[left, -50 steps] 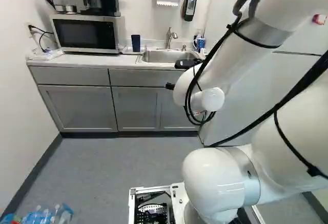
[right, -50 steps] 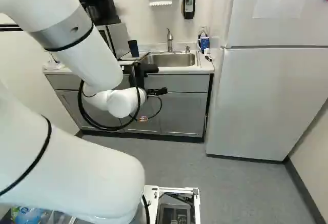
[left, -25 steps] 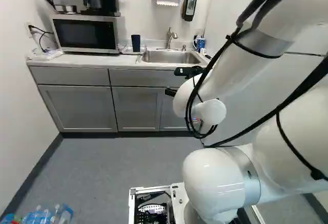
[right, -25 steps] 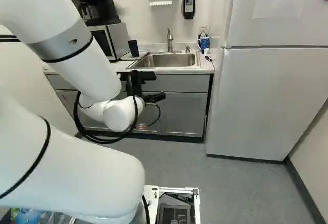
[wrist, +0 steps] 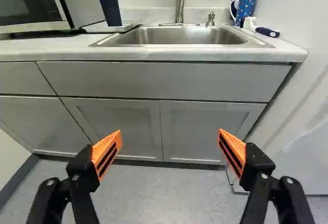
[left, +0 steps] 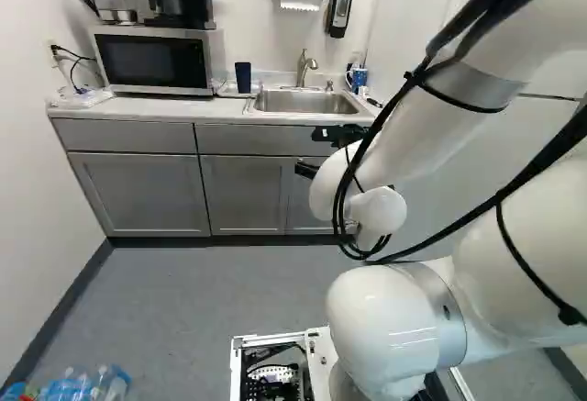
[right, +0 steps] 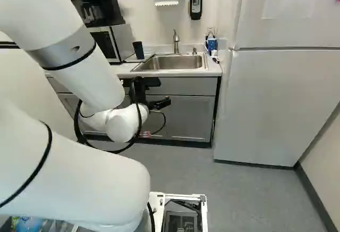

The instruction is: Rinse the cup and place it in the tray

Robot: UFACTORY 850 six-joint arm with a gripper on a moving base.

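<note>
My gripper [right: 159, 103] is partly hidden by the wrist, low before the sink cabinet in the right base view. In the wrist view the gripper [wrist: 170, 141] stands wide open, nothing between its orange pads. Ahead, up on the counter, a dark blue cup [wrist: 109, 7] stands upright on a low white tray [wrist: 111, 27] beside the microwave. The steel sink [wrist: 179, 37] lies right of that tray, under a faucet [wrist: 180, 1]. A blue dotted mug [wrist: 244, 11] stands at the sink's other side. No water shows from the faucet.
The counter's front edge [wrist: 169, 55] runs above the grey cabinet doors. A dark-handled brush [wrist: 267, 32] lies near the mug. The microwave [left: 154, 60] carries coffee makers. A tall fridge [right: 279, 102] stands right of the counter; bottles [left: 78, 387] are near the base.
The wrist and gripper have sunk and drawn back a little from the sink, uncovering more of it in both base views. The base has not moved; cup and tray stay put.
</note>
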